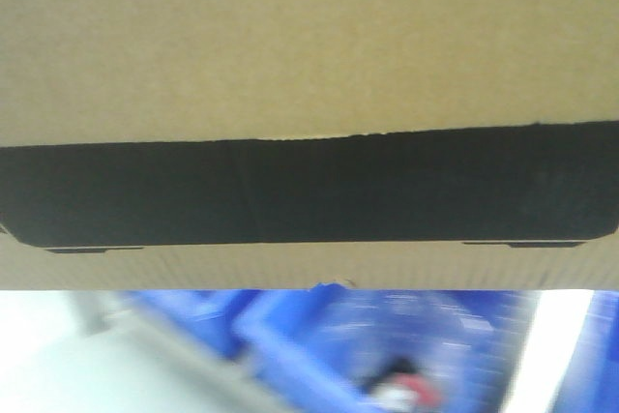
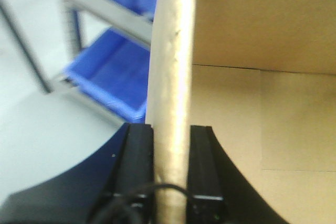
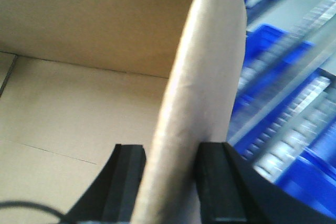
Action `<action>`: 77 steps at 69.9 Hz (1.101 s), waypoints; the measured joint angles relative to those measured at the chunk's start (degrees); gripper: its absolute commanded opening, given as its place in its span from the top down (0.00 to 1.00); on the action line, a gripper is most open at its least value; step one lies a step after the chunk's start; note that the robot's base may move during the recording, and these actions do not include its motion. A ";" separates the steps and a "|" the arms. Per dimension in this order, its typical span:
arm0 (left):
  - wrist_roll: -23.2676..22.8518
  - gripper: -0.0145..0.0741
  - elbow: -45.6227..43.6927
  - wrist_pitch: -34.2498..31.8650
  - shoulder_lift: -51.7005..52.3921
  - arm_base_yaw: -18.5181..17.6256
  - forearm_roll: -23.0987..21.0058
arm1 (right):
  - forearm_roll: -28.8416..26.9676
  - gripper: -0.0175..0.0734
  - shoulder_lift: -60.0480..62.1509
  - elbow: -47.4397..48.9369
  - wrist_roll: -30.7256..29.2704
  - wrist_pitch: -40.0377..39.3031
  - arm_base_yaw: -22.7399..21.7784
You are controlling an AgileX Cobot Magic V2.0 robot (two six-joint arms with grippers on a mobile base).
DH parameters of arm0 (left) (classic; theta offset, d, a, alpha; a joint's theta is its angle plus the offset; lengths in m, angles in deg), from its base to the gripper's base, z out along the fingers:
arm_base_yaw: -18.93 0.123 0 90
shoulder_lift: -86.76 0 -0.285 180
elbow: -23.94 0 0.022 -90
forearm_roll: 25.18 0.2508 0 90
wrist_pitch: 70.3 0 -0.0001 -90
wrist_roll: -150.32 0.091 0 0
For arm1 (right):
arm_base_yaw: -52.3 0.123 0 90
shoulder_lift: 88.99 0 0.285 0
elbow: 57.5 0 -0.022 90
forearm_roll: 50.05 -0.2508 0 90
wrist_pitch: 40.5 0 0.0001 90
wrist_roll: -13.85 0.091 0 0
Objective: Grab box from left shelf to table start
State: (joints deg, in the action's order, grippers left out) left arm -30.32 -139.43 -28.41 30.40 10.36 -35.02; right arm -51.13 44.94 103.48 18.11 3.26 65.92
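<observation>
Your left gripper [image 2: 170,132] is clamped on the box [image 1: 309,45]. Its 2 black fingers [image 2: 140,150] press either side of an upright cardboard wall, 1 outside and 1 inside the open box. Your right gripper [image 3: 170,150] is clamped on a second wall the same way, with the box's bare inner floor showing beside it.

In the front view the box fills the upper frame. Its black printed rectangle [image 1: 309,191] runs nearly edge to edge, and the box's lower edge sits above the blurred blue bins [image 1: 319,345].

Beside your left gripper, the left shelf [image 2: 105,11] shows its silver rail slanting past near the box wall. A pale open stretch lies to the lower left. Beside your right gripper, roller tracks [image 3: 294,114] and more bins sit near the outer wall. You cannot tell through the blur whether they are touching it or apart.
</observation>
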 measured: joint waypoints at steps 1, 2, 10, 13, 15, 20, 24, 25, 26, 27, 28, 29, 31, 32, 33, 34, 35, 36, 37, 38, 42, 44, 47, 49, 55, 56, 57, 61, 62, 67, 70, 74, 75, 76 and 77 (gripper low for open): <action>0.00 0.95 0.00 0.00 0.00 0.00 0.00 | 0.00 0.75 0.00 0.00 0.00 0.00 0.00; 0.00 0.95 0.00 0.00 0.00 0.00 0.00 | 0.00 0.75 0.00 0.00 0.00 0.00 0.00; 0.00 0.95 -0.22 0.25 0.00 0.00 0.11 | -0.10 0.75 0.00 0.00 -0.12 0.00 0.00; 0.00 0.95 -0.48 0.68 0.00 0.00 0.32 | -0.04 0.75 0.00 0.00 -0.12 0.00 0.00; 0.00 0.95 -0.80 1.23 0.00 0.00 0.50 | -0.13 0.75 0.00 0.00 -0.12 0.00 0.00; 0.00 0.95 -2.03 2.93 0.26 0.00 1.37 | -0.31 0.75 0.00 0.00 -0.12 0.00 0.00; 0.00 0.95 -3.10 4.31 0.85 0.00 2.02 | -0.53 0.75 0.00 0.00 -0.12 0.11 0.00; 0.00 0.95 -3.35 4.64 1.05 0.00 2.10 | -0.66 0.75 0.00 0.00 -0.12 0.11 0.00; 0.00 0.95 -3.59 4.99 1.27 0.00 2.24 | -0.66 0.75 0.00 0.00 -0.12 0.11 0.00; 0.00 0.95 -3.70 5.32 1.50 0.00 2.34 | -0.78 0.75 0.00 0.00 -0.12 0.11 0.00; 0.00 0.95 -4.00 5.61 1.78 0.00 2.50 | -0.79 0.75 0.00 0.00 -0.12 0.11 0.00; 0.00 0.95 -4.17 5.90 2.06 0.00 2.65 | -0.94 0.75 0.00 0.00 -0.12 0.00 0.00; 0.00 0.95 -4.33 6.11 2.72 0.00 2.89 | -0.92 0.75 0.00 0.00 -0.12 0.00 0.00; 0.00 0.95 -4.34 6.41 3.07 0.00 2.98 | -1.04 0.75 0.00 0.00 -0.12 0.00 0.00; 0.00 0.95 -4.44 6.59 3.42 0.00 3.14 | -1.04 0.75 0.00 0.00 -0.12 -0.09 0.00; 0.00 0.95 -4.48 6.80 3.80 0.00 3.13 | -1.17 0.75 0.00 0.00 -0.12 -0.09 0.00; 0.00 0.95 -4.59 6.99 4.17 0.00 3.27 | -1.18 0.75 0.00 0.00 -0.12 -0.20 0.11; 0.00 0.95 -4.59 7.01 4.56 0.00 3.27 | -1.18 0.75 0.00 0.00 -0.12 -0.21 0.11; 0.00 0.95 -4.59 7.41 4.93 0.00 3.38 | -1.18 0.75 0.00 0.00 -0.12 -0.21 0.11; 0.00 0.95 -4.59 7.60 5.31 0.00 3.49 | -1.27 0.75 0.00 0.00 -0.12 -0.33 0.11; -0.11 0.95 -4.59 8.54 6.81 0.00 3.71 | -1.44 0.75 0.24 0.00 -0.21 -0.33 0.11; -0.11 0.95 -4.59 9.03 7.53 0.00 3.83 | -1.65 0.75 0.36 0.00 -0.24 -0.33 0.11; -0.23 0.95 -4.59 9.58 8.54 0.00 3.95 | -1.77 0.75 0.34 0.00 -0.36 -0.33 0.11; -0.23 0.95 -4.59 9.83 8.99 0.00 4.08 | -1.91 0.75 0.34 0.00 -0.36 -0.33 0.11; -0.41 0.95 -4.59 10.45 10.36 0.00 4.45 | -2.41 0.75 0.34 0.10 -0.36 -0.33 0.11; -0.35 0.95 -4.59 10.45 10.48 0.00 4.45 | -2.40 0.75 0.34 0.10 -0.36 -0.33 0.11; -0.35 0.95 -4.59 10.54 10.49 0.00 4.45 | -2.40 0.75 0.34 0.10 -0.36 -0.33 0.11; -0.35 0.95 -4.59 10.54 10.71 0.00 4.45 | -2.50 0.75 0.37 0.10 -0.36 -0.33 0.11; -0.35 0.95 -4.59 10.54 10.71 0.00 4.45 | -2.50 0.75 0.37 0.10 -0.36 -0.33 0.11; -0.44 0.95 -4.59 10.57 10.71 0.00 4.45 | -2.50 0.75 0.37 0.10 -0.36 -0.33 0.11; -0.44 0.95 -4.59 10.57 10.71 0.00 4.45 | -2.50 0.75 0.37 0.10 -0.36 -0.33 0.11; -0.44 0.95 -4.59 10.66 10.71 0.00 4.45 | -2.50 0.75 0.37 0.10 -0.36 -0.33 0.11; -0.44 0.95 -4.59 10.66 10.71 0.00 4.45 | -2.50 0.75 0.37 0.10 -0.39 -0.33 0.11; -0.44 0.95 -4.59 10.66 10.71 0.00 4.45 | -2.50 0.75 0.37 0.10 -0.39 -0.33 0.11; -0.44 0.95 -4.59 10.66 10.71 0.00 4.45 | -2.50 0.75 0.47 0.10 -0.39 -0.33 0.11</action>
State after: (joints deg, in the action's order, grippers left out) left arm -30.76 -144.02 -17.75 41.11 10.36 -30.57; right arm -53.63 45.41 103.58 17.73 2.93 66.03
